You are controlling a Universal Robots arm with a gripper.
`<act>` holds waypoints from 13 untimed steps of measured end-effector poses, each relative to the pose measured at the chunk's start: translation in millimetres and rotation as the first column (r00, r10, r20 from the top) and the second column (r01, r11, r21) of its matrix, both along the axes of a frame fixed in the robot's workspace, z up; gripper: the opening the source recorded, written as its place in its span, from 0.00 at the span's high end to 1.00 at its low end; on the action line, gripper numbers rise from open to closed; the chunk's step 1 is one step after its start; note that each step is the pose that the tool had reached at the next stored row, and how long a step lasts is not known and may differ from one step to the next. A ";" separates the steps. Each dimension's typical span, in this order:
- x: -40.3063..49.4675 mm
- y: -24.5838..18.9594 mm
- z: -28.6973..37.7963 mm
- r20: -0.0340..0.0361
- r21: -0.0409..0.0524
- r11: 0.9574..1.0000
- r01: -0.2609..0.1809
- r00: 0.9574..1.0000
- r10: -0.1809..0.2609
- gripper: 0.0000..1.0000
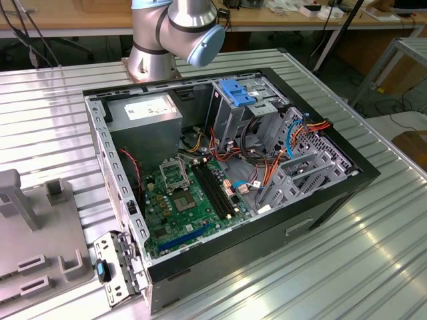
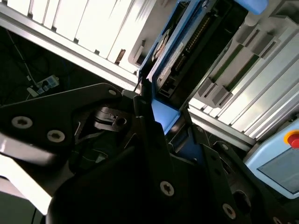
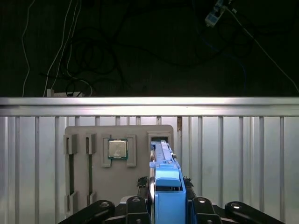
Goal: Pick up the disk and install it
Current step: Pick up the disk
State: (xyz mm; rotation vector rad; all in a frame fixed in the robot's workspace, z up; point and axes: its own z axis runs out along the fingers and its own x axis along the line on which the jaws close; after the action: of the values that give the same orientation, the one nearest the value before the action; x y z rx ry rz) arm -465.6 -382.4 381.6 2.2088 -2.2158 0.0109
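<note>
In the first wrist view the disk (image 3: 166, 184) is seen edge-on, a thin grey slab capped by its light-blue rail bracket. Its far end reaches a dark slot in the grey fixture plate (image 3: 93, 186). My gripper (image 3: 166, 207) is shut on the disk, with a black finger (image 3: 139, 205) pressed against each side of the bracket. The second wrist view shows the disk (image 2: 184, 49) from the side, with its connector pins and blue rail, and the gripper (image 2: 161, 116) clamped on the bracket's end.
The open computer case (image 1: 360, 177) lies on the ribbed metal table, holding a motherboard (image 1: 180, 200), a power-supply box (image 1: 143, 110) and a metal drive cage with a blue latch (image 1: 237, 90). The arm's base (image 1: 173, 33) stands behind the case. A processor chip (image 3: 117, 149) sits in the fixture plate.
</note>
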 end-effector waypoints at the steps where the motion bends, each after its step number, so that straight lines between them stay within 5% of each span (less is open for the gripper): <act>1: 0.0 0.0 3.1 0.000 0.000 1.000 0.000 1.000 0.000 0.63; 8: 0.0 0.0 25.8 0.002 -0.002 1.000 0.000 1.000 0.000 0.63; 13: 0.0 0.0 35.9 0.002 -0.003 1.000 0.000 1.000 0.000 0.63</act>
State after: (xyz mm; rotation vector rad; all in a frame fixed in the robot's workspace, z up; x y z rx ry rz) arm -465.6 -382.4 417.4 2.2082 -2.2154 0.0173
